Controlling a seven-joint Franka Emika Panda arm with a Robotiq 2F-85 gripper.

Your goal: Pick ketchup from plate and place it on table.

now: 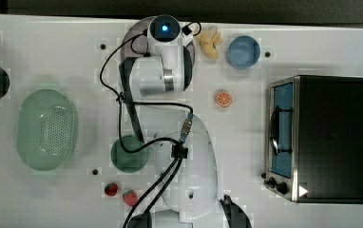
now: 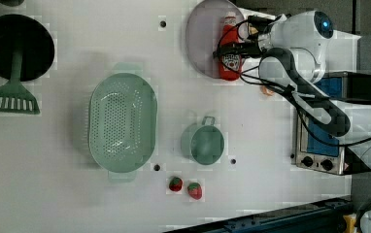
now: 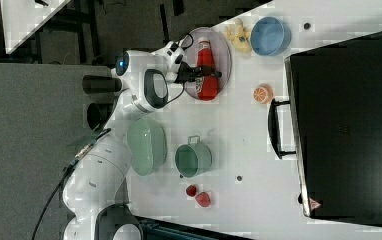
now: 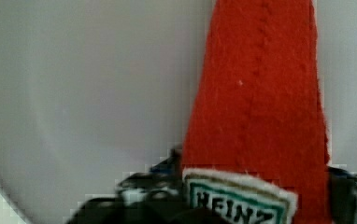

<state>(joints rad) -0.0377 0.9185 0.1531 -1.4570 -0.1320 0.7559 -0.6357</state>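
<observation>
The ketchup bottle (image 2: 230, 51) lies flat on the lilac-grey plate (image 2: 203, 39), and the claw (image 2: 228, 47) sits low over its middle, one finger on either side of the red body just at the edge of the white label. In the wrist view the ketchup bottle (image 4: 256, 116) runs away from the claw with a dark finger (image 4: 139, 196) showing beside the label. The jaws straddle the bottle fairly wide; whether the pads already press its sides I cannot tell, so I would not call it held yet.

Risks from here, as a judgement: the bottle looks soft and fabric-like, so a pinch across the label could squash or roll it instead of gripping, and it might slip out on the lift. The bottle's rounded base juts past the plate rim, so a nudge from a closing finger could slide it off the plate onto the white tabletop (image 2: 125, 204) before it is gripped. A finger set too low might also catch the plate and drag it.

The right view shows the ketchup bottle (image 3: 206, 67) full length under the claw (image 3: 199, 74), cap away from the overhanging end. The top view hides that spot behind the arm's wrist (image 1: 165, 29), with just a sliver of plate (image 1: 134, 33) beside it.
</observation>
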